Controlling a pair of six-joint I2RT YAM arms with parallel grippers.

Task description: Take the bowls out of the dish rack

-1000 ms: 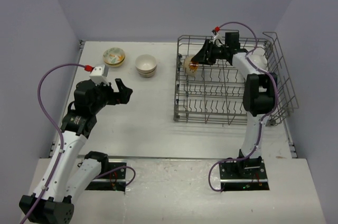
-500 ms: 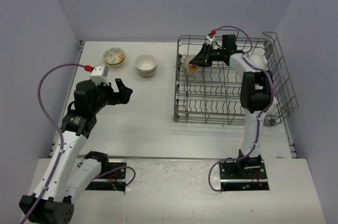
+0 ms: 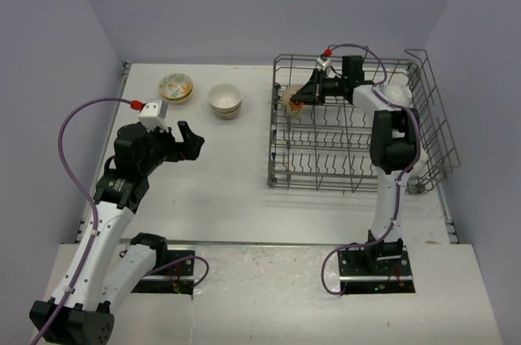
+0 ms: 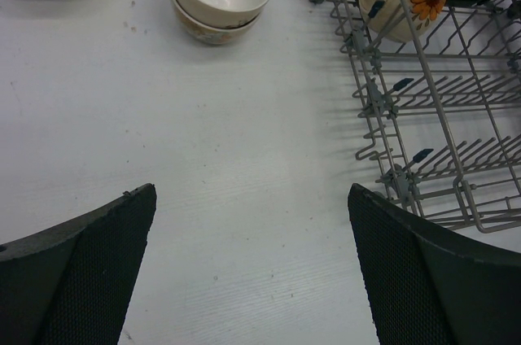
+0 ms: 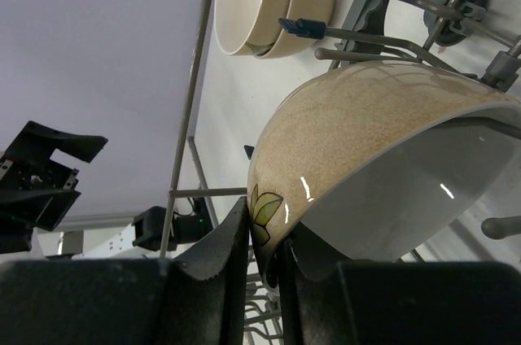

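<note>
Right gripper (image 5: 264,235): fingers pinched on the rim of the speckled bowl (image 5: 358,125), one outside, one inside.
Speckled bowl: tilted on edge in the dish rack (image 3: 431,117), far-left corner, a flower mark beside the fingers.
Left gripper (image 4: 252,272): jaws wide apart, holding nothing, over the table (image 4: 244,158).
Other bowls (image 3: 225,101): two stacks on the table, left of the rack.
</note>
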